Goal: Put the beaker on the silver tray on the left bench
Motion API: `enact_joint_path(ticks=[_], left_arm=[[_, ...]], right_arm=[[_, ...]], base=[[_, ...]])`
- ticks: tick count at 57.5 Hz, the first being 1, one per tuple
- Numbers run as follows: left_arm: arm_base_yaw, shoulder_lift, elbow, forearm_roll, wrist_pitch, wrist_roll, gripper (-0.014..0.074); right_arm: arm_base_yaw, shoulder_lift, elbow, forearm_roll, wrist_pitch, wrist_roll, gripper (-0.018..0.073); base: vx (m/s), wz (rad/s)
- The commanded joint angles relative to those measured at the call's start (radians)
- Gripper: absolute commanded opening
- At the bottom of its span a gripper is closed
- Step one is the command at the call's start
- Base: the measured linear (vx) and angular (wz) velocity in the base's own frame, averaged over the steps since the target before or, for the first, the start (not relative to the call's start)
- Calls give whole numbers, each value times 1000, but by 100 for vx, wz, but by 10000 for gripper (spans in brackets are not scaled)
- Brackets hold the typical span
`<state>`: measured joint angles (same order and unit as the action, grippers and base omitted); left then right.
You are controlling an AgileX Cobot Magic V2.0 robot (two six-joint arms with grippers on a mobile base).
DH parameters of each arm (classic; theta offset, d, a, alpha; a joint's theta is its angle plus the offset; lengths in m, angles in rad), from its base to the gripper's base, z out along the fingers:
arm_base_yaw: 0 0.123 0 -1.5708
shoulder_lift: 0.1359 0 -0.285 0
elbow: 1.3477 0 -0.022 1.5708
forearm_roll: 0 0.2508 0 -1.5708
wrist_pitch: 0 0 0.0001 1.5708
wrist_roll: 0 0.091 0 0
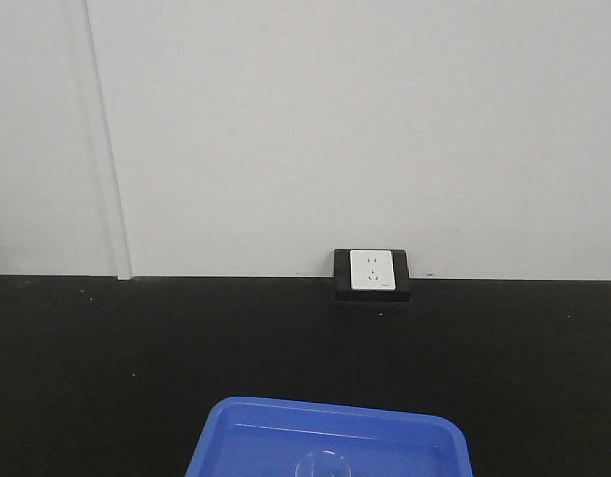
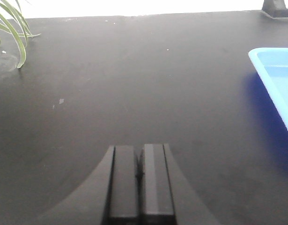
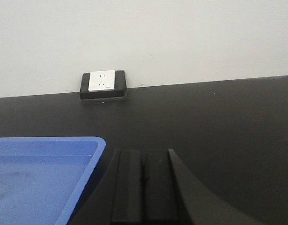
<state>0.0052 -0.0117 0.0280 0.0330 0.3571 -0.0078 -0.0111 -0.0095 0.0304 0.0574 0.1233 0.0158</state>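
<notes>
A clear round glass rim, the beaker as far as I can tell, shows inside the blue plastic tray at the bottom edge of the front view. Only its top is in view. The silver tray and the left bench are out of view. My left gripper is shut and empty, low over the black worktop, left of the blue tray. My right gripper is shut and empty, just right of the blue tray's corner.
The black worktop runs to a white wall with a white socket plate, also in the right wrist view. Green plant leaves hang at the far left of the left wrist view.
</notes>
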Motion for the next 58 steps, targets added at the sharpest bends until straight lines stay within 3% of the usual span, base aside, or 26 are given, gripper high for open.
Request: enact_joint_path(ticks=[1,15,30,46,58], left_arm=[[-6,-16,28,-1,-77,-1,1],[-6,-16,28,-1,-77,-1,1],[-6,-16,28,-1,-77,-1,1],[-6,-16,28,-1,-77,-1,1],[-6,-16,28,-1,-77,-1,1]], right_arm=[[-3,-17,12,-3,-84,0,-8],[-3,-17,12,-3,-89,-7,-8],[-3,16,-134,7,-250,-84,-8],[-3,507,-556,-3,-261,-95,-8],[-3,791,-719,-1,-261,-94,-8]], base=[[0,0],[0,0],[0,0],[0,0],[0,0]])
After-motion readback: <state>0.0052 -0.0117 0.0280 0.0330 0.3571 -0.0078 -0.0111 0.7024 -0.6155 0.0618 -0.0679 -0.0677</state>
